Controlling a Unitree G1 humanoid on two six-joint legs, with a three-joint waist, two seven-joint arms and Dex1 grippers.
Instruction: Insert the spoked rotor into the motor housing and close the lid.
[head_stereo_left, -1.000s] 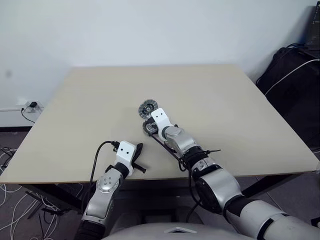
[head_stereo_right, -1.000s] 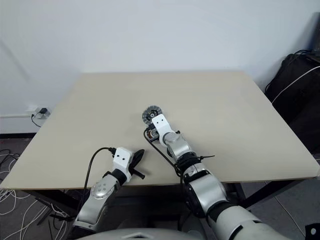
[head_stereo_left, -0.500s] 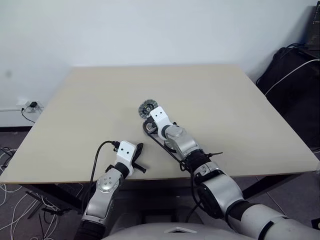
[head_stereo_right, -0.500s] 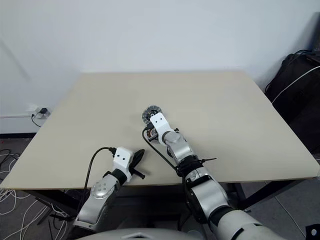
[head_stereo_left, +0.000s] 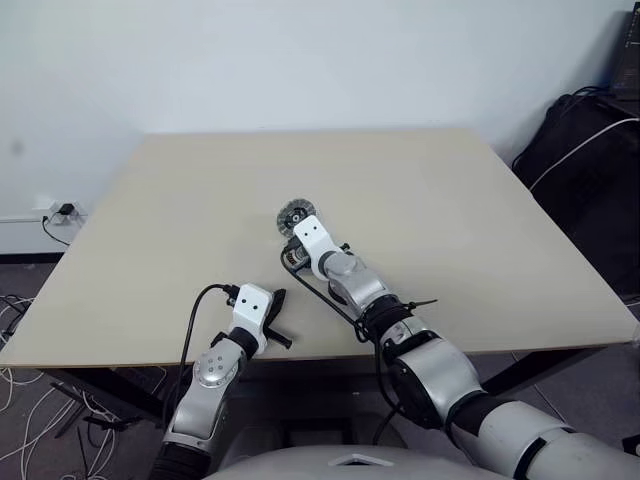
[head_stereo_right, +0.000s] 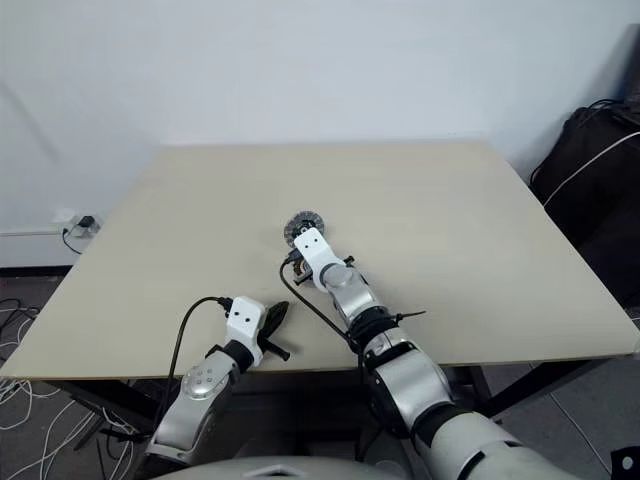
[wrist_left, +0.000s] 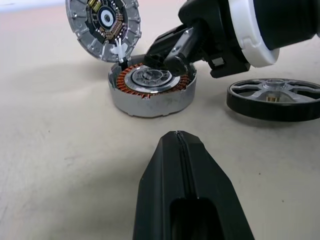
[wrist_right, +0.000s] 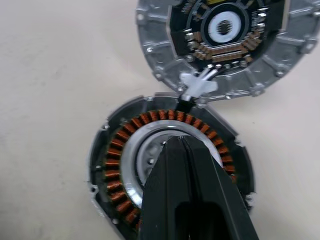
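The motor housing (wrist_left: 151, 91) is a round silver cup with a copper-brown winding ring, resting on the table. Its lid (wrist_left: 103, 27) stands tilted open at the housing's far edge, inner face showing, joined to it by a small pale clip (wrist_right: 198, 84). My right gripper (wrist_left: 163, 59) is shut and empty, its tips just over the housing's pale centre (wrist_right: 150, 155). The spoked rotor (wrist_left: 275, 97) lies flat on the table beside the housing, under my right wrist. My left gripper (head_stereo_left: 279, 302) is shut and empty near the table's front edge, pointing towards the housing.
The beige table (head_stereo_left: 450, 200) is bare around the parts. A black cable (head_stereo_left: 195, 310) runs along my left wrist. Past the table's right edge stand dark bags (head_stereo_left: 590, 170). Cables lie on the floor at the left (head_stereo_left: 25, 400).
My right wrist has rolled a little and its white cuff has shifted slightly left over the housing. The left arm and the parts have stayed put.
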